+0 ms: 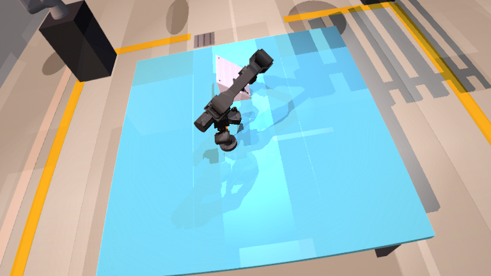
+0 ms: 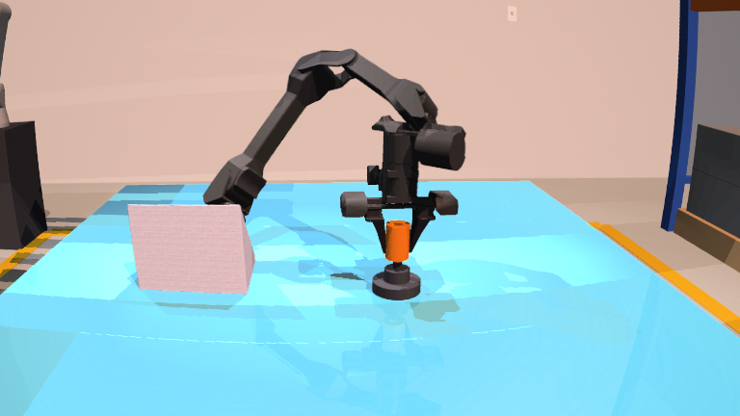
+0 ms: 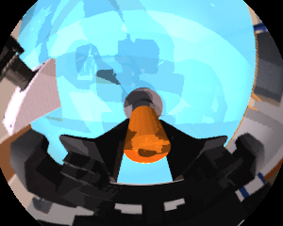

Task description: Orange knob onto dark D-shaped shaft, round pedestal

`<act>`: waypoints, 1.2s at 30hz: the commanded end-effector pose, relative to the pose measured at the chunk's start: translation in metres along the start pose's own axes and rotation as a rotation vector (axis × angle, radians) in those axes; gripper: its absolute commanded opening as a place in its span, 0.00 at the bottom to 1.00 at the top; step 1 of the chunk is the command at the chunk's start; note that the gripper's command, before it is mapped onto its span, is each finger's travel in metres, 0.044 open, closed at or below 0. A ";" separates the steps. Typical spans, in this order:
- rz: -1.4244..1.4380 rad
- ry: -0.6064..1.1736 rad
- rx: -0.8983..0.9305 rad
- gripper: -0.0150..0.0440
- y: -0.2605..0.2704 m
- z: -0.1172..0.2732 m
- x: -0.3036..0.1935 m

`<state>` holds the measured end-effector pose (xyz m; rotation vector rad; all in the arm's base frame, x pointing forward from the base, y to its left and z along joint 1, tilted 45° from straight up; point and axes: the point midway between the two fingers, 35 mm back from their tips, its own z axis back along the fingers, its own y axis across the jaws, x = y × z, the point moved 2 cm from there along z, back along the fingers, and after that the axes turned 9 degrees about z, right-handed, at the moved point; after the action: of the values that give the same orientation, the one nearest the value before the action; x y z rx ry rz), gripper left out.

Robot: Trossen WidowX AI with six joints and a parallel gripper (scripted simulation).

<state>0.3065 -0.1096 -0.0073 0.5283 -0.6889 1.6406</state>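
Note:
The orange knob [image 2: 397, 243] [image 3: 143, 129] is upright between the fingers, over the dark round pedestal [image 2: 396, 285] [image 3: 157, 100] [image 1: 229, 144]. A short piece of the dark shaft [image 2: 397, 265] shows between the knob's lower end and the pedestal's raised collar, so the knob is not down on the pedestal. Whether the shaft's tip is inside the hole is hidden. My gripper [image 2: 398, 247] [image 3: 144, 121] is shut on the knob and points straight down. In the top view the arm hides nearly all of the knob. The shaft's flat side cannot be seen.
A pale pink wedge-shaped block [image 2: 188, 247] [image 1: 227, 74] [image 3: 35, 96] stands on the blue table [image 1: 344, 186] [image 2: 490, 368] beside the arm's base, left of the pedestal in the exterior view. Shadows of the arm fall across the table.

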 end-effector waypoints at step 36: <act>0.056 0.005 -0.002 0.25 -0.002 -0.004 0.000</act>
<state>0.3079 -0.1063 -0.0098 0.5045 -0.7114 1.7092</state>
